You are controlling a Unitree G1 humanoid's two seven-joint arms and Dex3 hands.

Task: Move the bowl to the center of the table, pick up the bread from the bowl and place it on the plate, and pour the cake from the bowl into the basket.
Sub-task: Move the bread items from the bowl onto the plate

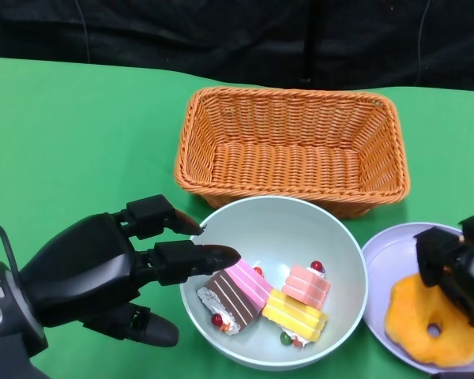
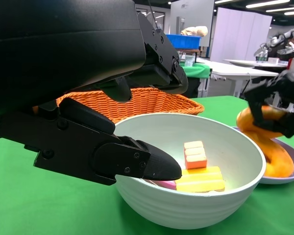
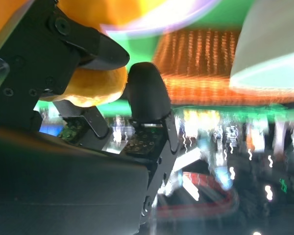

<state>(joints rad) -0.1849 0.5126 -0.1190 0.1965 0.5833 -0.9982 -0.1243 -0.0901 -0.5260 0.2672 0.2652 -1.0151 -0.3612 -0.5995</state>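
The pale green bowl (image 1: 332, 225) stands near the table's front middle with four cake pieces (image 1: 294, 316) in it. My left hand (image 1: 103, 268) is at its left side with fingers spread, one finger over the rim; no grip on the bowl shows. In the left wrist view the bowl (image 2: 225, 147) lies between my spread fingers (image 2: 137, 164). The ring-shaped orange bread (image 1: 423, 324) lies on the lilac plate (image 1: 387, 257) at the right. My right hand (image 1: 458, 264) grips its far edge, and the right wrist view shows bread (image 3: 93, 85) between the fingers.
An empty orange wicker basket (image 1: 292, 150) stands just behind the bowl, its front wall nearly touching the bowl's far rim. Green cloth covers the table, with open cloth to the left of the basket. The plate sits tight against the bowl's right side.
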